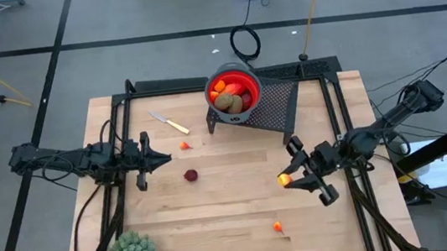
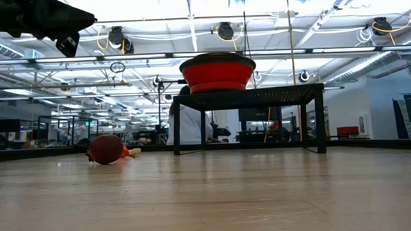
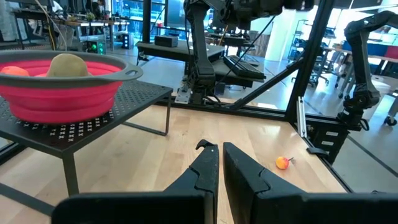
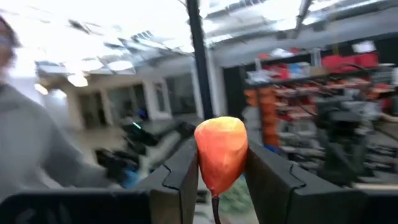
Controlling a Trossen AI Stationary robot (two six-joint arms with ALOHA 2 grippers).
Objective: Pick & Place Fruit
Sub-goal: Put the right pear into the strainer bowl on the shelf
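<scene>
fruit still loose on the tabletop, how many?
3: dark red fruit mid-table, tiny orange piece near the knife, another orange piece toward the front edge.

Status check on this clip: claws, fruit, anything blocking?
Right claw shut on orange fruit, raised off table. Left claw shut, empty, waiting. Red bowl holds several fruits. Path clear.

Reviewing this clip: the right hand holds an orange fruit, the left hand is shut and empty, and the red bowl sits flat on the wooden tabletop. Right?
Not quite. The red bowl stands on the black mesh stand, raised above the table, as the low view shows. The rest holds: the right hand grips the orange fruit, and the left hand is shut and empty.
</scene>
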